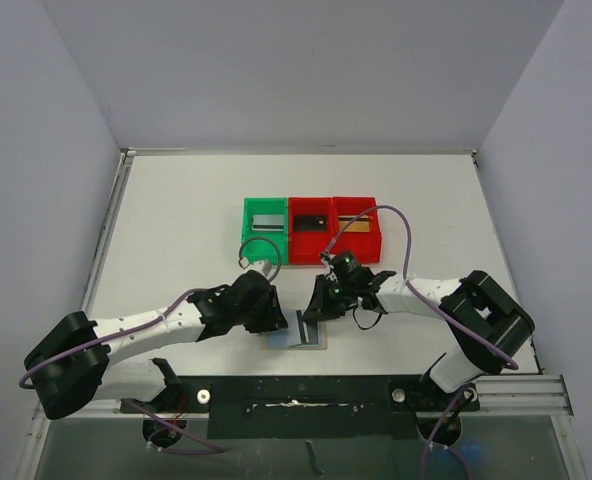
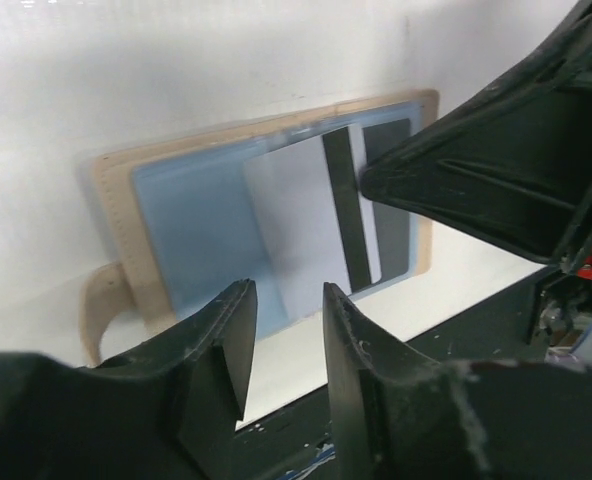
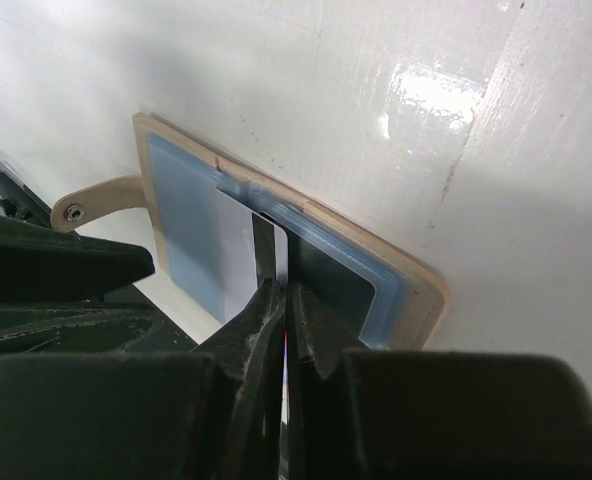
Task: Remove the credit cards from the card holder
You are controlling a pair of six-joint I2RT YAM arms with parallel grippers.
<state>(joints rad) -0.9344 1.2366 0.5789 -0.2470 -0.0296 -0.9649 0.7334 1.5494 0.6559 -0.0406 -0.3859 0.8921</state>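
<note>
Tan-beige folding card holder (image 2: 176, 230) lies open on the white table (image 1: 426, 230) as my right gripper (image 3: 284, 290) pinches its half-out silver-grey card (image 2: 296, 220), my left gripper (image 2: 286, 310) part-open and empty; other cards (image 1: 311, 222) sit in green and red plastic bins (image 1: 361, 202).

The worktop (image 3: 426, 100) looks like glossy white paint; the card holder (image 2: 113, 210) is matt tan leatherette with a smooth blue lining; the silver card (image 2: 296, 225) is satiny plastic.
</note>
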